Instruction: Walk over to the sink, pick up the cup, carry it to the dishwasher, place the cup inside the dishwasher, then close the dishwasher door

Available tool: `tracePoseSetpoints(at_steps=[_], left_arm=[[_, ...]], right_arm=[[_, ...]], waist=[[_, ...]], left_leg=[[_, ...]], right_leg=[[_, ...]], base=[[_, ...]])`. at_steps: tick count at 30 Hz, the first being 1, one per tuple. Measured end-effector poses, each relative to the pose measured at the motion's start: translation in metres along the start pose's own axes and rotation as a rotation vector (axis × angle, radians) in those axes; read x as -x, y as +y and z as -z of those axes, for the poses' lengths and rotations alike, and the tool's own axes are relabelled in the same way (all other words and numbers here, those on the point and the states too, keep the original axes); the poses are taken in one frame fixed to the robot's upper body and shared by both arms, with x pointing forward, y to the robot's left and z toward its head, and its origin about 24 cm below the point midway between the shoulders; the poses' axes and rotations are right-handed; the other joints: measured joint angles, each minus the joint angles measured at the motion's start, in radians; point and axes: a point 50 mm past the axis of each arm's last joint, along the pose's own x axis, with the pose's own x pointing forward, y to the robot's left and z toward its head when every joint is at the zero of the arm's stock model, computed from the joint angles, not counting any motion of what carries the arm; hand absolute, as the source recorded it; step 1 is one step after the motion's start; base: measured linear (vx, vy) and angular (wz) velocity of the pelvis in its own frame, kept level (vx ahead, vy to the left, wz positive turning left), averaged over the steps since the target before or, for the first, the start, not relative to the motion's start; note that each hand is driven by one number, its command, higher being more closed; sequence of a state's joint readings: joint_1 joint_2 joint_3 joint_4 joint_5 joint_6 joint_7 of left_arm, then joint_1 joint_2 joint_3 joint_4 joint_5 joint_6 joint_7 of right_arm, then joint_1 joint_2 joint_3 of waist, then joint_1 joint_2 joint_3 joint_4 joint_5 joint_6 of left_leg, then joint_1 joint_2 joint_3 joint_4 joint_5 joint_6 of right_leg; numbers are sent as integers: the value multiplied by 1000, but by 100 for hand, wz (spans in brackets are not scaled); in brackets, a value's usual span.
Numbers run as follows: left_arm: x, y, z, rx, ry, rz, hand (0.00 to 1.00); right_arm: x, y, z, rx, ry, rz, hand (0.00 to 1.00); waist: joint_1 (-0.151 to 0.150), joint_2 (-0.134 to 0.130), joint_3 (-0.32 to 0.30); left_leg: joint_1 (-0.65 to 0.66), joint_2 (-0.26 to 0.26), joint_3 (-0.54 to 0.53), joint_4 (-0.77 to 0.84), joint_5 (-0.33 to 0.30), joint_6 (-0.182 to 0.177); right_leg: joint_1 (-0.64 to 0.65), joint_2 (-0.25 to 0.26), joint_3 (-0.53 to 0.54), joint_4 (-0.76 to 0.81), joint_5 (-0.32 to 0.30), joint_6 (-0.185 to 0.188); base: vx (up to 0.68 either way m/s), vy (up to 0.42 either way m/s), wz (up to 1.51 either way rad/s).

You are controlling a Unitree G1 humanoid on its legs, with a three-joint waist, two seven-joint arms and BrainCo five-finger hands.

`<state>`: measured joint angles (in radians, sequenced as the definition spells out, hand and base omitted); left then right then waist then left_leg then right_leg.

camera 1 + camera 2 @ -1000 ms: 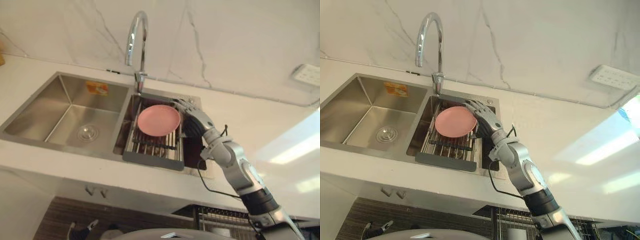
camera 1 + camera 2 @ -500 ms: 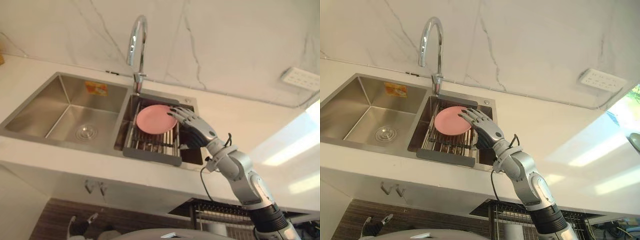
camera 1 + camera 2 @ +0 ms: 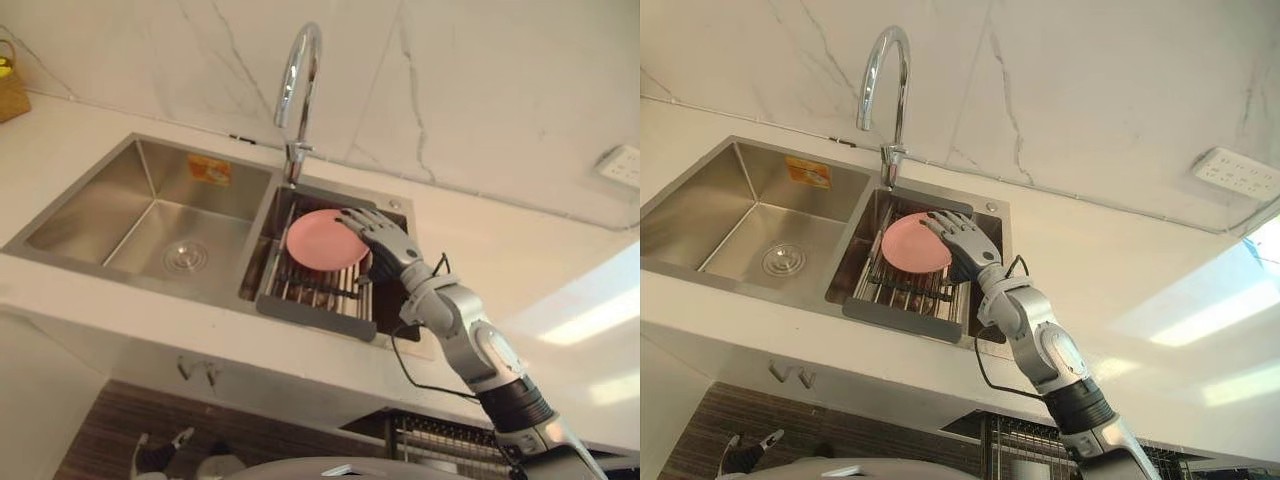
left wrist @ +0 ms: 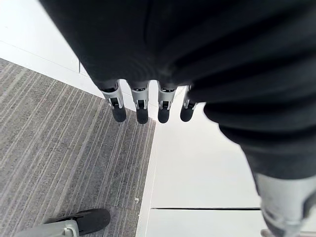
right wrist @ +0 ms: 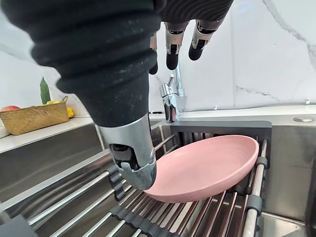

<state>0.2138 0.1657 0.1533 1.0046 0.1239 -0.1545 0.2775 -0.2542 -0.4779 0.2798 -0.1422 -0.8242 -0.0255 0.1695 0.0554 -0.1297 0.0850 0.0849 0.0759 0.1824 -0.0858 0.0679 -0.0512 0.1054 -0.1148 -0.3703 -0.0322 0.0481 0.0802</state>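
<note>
The right robot hand (image 3: 385, 240), fingers still open, has moved in over the pink plate (image 3: 320, 240) on the sink rack (image 3: 312, 292), apparently poised to grasp.

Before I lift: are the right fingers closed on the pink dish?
No, the right hand's fingers are straight, not curled round the pink dish on the rack.

You are facing a white wall (image 3: 500, 80) with thin grey marble veins, rising behind a white countertop (image 3: 530, 250). Locate the white socket plate (image 3: 1237, 173) on the wall at the right. Bright light patches (image 3: 1200, 320) lie across the countertop below it. A woven basket (image 5: 34, 117) stands at the countertop's left end. The floor (image 4: 59, 163) is grey and striped, bordered by white panels (image 4: 197, 173).
</note>
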Motion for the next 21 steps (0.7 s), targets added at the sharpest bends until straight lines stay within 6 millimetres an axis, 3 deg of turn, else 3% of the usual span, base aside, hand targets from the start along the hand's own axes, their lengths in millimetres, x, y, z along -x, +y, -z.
tracePoseSetpoints(at_steps=[9,13,14,21], left_arm=[[0,0,-1,-16,-5,1,0],[0,0,-2,-15,-8,1,0],[-1,0,-3,-14,-12,1,0],[-1,-1,-5,-11,-18,2,0]], right_arm=[[-11,38,11,7,82,-152,0],[-14,47,19,12,117,-195,0],[-15,48,22,34,129,-204,0],[-21,58,35,74,186,-254,0]], waist=[[6,6,4],[13,22,17],[17,12,13],[23,20,19]], left_leg=[[-13,-12,-21,0,-2,-4],[-15,-17,-23,0,-3,-3],[-13,-18,-23,0,-2,-1],[-15,-25,-45,0,2,5]], right_leg=[[13,-5,-25,-10,-4,8],[14,-9,-27,-14,-3,11],[15,-10,-28,-15,-3,11],[26,-14,-52,-24,-2,17]], base=[[-5,9,9],[0,0,0],[31,6,1],[31,-4,8]])
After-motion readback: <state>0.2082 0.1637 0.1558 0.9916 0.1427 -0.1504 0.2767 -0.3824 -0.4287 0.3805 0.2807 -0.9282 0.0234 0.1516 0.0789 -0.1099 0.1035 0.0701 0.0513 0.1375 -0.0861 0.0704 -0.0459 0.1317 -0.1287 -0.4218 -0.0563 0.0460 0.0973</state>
